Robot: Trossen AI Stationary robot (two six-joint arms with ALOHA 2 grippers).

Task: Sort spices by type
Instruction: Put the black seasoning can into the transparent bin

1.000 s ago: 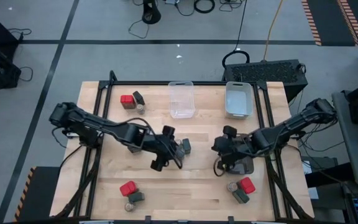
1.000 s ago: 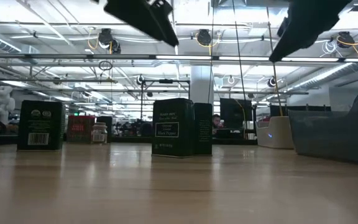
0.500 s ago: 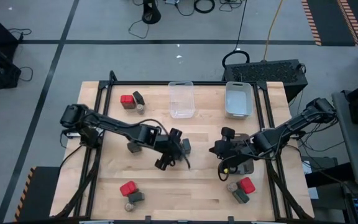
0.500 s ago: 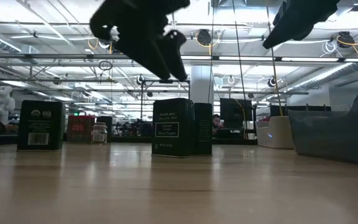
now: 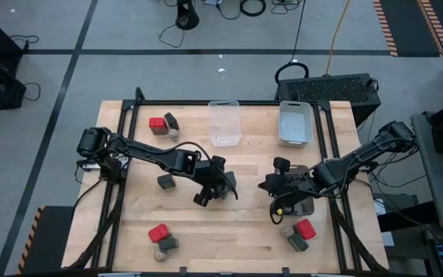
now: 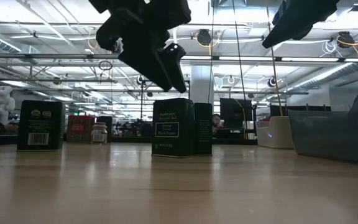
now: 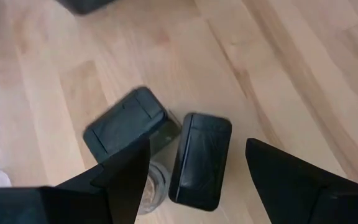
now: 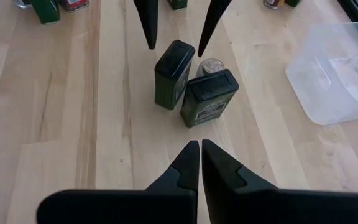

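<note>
Left tool (image 7: 191,165): my fingers apart, poised above the mid-desk cluster. Right tool (image 8: 200,158): fingers pressed together, facing that cluster from the right.

Cluster: two dark tins (image 7: 201,160), upright, touching; one round jar (image 8: 211,66) tucked between.

Desk (image 5: 252,223): pale wood. Beyond it, grey floor with cables.

I count on the desk: red tins (image 5: 158,232), three; clear bin (image 5: 224,123), one; pale blue bin (image 5: 294,124), one, both at the far edge.
</note>
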